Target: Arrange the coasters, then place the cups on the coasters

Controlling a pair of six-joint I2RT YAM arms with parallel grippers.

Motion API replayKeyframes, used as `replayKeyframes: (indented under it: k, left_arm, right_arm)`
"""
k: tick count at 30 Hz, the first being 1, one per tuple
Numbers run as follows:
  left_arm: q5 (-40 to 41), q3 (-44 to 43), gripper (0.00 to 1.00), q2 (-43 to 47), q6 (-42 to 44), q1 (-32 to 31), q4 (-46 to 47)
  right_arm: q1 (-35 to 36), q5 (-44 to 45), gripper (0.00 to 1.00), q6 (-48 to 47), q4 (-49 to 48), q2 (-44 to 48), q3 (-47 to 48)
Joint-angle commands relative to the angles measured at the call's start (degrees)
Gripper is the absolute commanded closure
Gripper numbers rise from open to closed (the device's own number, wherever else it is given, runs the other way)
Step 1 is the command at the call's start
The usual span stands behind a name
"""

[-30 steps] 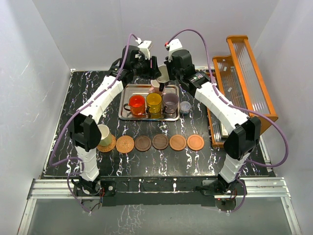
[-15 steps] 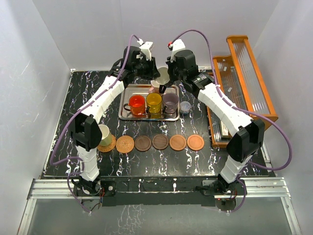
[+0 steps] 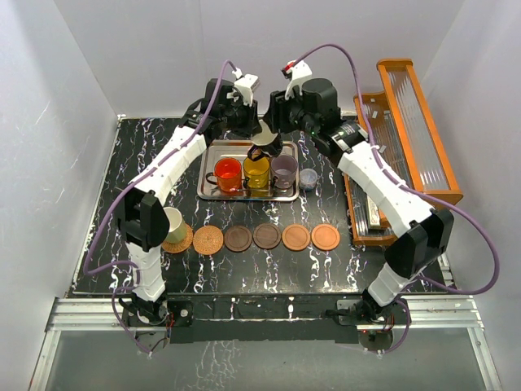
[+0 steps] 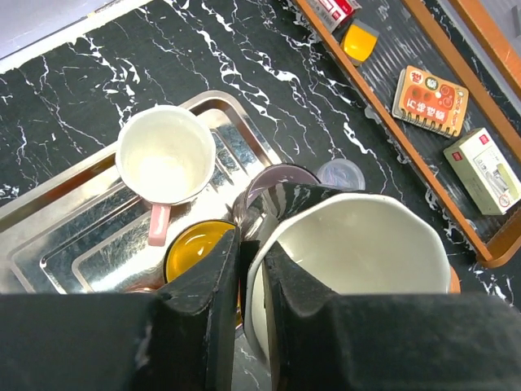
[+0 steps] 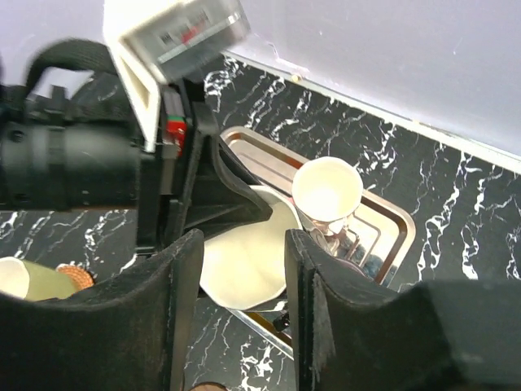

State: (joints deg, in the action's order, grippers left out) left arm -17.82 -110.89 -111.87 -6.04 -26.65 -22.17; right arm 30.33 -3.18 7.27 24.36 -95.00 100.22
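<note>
1. I see the black cup [image 4: 358,244], cream inside, held over the steel tray [image 4: 57,228], with the yellow-orange cup [image 4: 199,248] and the purple-grey cup [image 4: 273,175] showing under it.
2. My left gripper [image 4: 252,261] pinches that cup's wall at the rim. One finger is inside and one outside, pressed close with only the wall between them.
3. My right gripper [image 5: 242,240] hangs above the tray's far side with its fingers spread. The cup's cream interior shows in the gap beyond them. I cannot tell whether either finger touches it.
4. The pink cup [image 4: 165,155] stands alone on the tray's far part. The red cup [image 3: 227,173] sits in the near row, left of the yellow-orange one.
5. A small lidded jar [image 4: 342,173] stands just off the tray's right edge.
6. On the near side of the tray, six coasters [image 3: 266,235] lie in a line. The cream-yellow cup [image 3: 172,221] stands on the leftmost wicker coaster [image 3: 179,242].
7. Everything rests on a black marbled table [image 3: 138,155]. An orange rack [image 3: 415,122] sits to the right of the tray, and white walls surround the table.
</note>
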Motion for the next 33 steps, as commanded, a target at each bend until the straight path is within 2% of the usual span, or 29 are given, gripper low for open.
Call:
replayKeyframes:
  k: [1,9,14,17,21,27,33]
  left_arm:
    - [-1.17,-0.38,1.00,7.03,3.17,-0.04,2.53]
    - [-4.12,4.98,1.00,15.42,13.34,0.03,-2.18]
    - [-7.29,6.39,1.00,19.74,21.33,0.03,-13.92]
    - [-8.12,9.27,1.00,22.85,24.94,0.09,-20.58]
    - [-8.52,15.91,1.00,26.88,26.78,-0.06,-24.74]
    - [-1.30,30.55,1.00,32.85,23.75,-0.13,-21.03]
    - [7.56,39.47,1.00,35.25,19.81,-0.23,-17.94]
  right_arm:
    - [-1.52,-3.38,0.54,1.21,-4.04,4.07,1.16]
    - [-8.47,-9.00,0.32,-1.45,-2.25,8.71,-1.45]
    - [-13.74,-18.22,0.26,-5.90,0.15,10.71,-3.19]
    - [-14.39,-20.62,0.24,-9.64,1.67,11.93,-4.29]
    - [-14.41,-23.24,0.19,-14.33,3.78,13.29,-5.81]
    - [-14.35,-26.48,0.02,-17.11,4.34,14.83,-9.71]
    - [-14.38,-22.76,0.02,-16.96,3.87,14.94,-11.15]
